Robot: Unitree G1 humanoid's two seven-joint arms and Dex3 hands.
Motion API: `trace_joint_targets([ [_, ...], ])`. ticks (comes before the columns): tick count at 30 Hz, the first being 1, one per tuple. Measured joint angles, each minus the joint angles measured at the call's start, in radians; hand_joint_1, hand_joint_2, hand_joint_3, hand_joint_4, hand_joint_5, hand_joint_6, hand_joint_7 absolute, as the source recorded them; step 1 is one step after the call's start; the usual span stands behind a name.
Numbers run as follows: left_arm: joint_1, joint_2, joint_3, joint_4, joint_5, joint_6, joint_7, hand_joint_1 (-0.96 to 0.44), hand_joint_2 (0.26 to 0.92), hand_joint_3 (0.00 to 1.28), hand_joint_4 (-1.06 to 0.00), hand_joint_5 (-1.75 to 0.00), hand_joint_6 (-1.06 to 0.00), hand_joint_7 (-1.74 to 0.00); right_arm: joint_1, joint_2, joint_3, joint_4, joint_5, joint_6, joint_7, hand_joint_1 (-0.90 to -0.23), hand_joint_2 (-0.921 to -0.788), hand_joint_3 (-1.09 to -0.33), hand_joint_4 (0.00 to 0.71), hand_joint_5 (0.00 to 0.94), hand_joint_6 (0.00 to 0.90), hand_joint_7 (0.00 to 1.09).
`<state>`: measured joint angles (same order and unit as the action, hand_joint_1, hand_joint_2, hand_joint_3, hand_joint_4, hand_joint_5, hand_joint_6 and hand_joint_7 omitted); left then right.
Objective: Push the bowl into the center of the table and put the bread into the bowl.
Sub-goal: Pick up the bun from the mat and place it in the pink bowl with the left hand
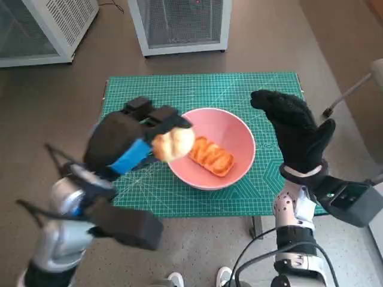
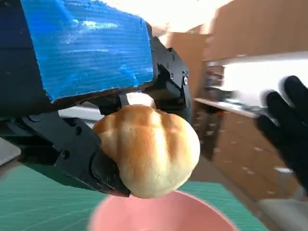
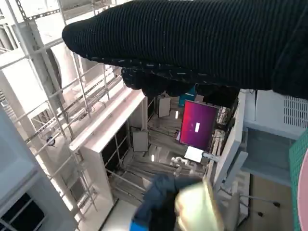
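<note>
The floor (image 1: pixel 72 89) is brown and smooth. Two white cabinets (image 1: pixel 179 24) with mesh fronts stand on it. A pink screen (image 3: pixel 197 126) glows far off.

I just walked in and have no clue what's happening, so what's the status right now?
Left hand holds round bun over pink bowl's rim. Right hand open, raised beside bowl. One long pastry already inside. Nothing blocking.

One bowl (image 1: pixel 236 134), two breads (image 1: pixel 174 144), perhaps no more.
</note>
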<state>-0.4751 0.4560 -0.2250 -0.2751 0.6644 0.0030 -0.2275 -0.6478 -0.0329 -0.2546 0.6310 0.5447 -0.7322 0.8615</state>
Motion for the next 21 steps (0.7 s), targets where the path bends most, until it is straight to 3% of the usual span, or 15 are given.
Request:
trace_joint_targets([
  [9,-0.087,-0.057,-0.082,0.267,0.002,-0.074,0.019,0.0,0.92,0.08,-0.71,-1.22,-0.59,-1.13,0.002,-0.006,-0.004,-0.002,0.002,0.006,0.004,-0.59,-0.921,-0.633,0.363,0.003,0.018,0.75],
  [11,-0.104,-0.072,-0.093,0.32,0.002,-0.08,0.023,0.0,0.921,0.15,-0.66,-1.26,-0.49,-1.23,0.003,-0.007,-0.004,-0.004,0.002,0.007,0.004,-0.59,-0.921,-0.632,0.363,0.004,0.018,0.75],
  [12,-0.109,-0.079,-0.097,0.341,0.001,-0.078,0.021,0.0,0.889,0.15,-0.5,-0.95,-0.38,-1.01,0.003,-0.007,-0.003,-0.005,0.002,0.007,0.004,-0.591,-0.921,-0.632,0.364,0.004,0.018,0.75],
  [13,-0.113,-0.084,-0.102,0.354,0.001,-0.071,0.016,-0.01,0.882,0.14,-0.47,-0.8,-0.36,-0.89,0.004,-0.007,-0.003,-0.007,0.002,0.008,0.004,-0.591,-0.921,-0.631,0.364,0.004,0.018,0.75],
  [15,-0.115,-0.09,-0.115,0.368,0.006,-0.042,-0.009,-0.05,0.85,0.09,-0.26,-0.33,-0.26,-0.49,0.006,-0.006,-0.003,-0.011,0.003,0.009,0.004,-0.591,-0.921,-0.631,0.364,0.004,0.019,0.75],
  [18,-0.115,-0.089,-0.144,0.368,0.039,0.018,-0.085,-0.19,0.821,0.05,-0.11,-0.11,-0.2,-0.25,0.009,-0.007,-0.004,-0.015,0.003,0.009,0.004,-0.591,-0.921,-0.628,0.365,0.004,0.021,0.74],
  [21,-0.115,-0.086,-0.168,0.368,0.064,0.073,-0.154,-0.29,0.806,0.03,-0.05,-0.04,-0.18,-0.17,0.011,-0.007,-0.006,-0.017,0.004,0.01,0.004,-0.592,-0.921,-0.627,0.366,0.004,0.023,0.74],
])
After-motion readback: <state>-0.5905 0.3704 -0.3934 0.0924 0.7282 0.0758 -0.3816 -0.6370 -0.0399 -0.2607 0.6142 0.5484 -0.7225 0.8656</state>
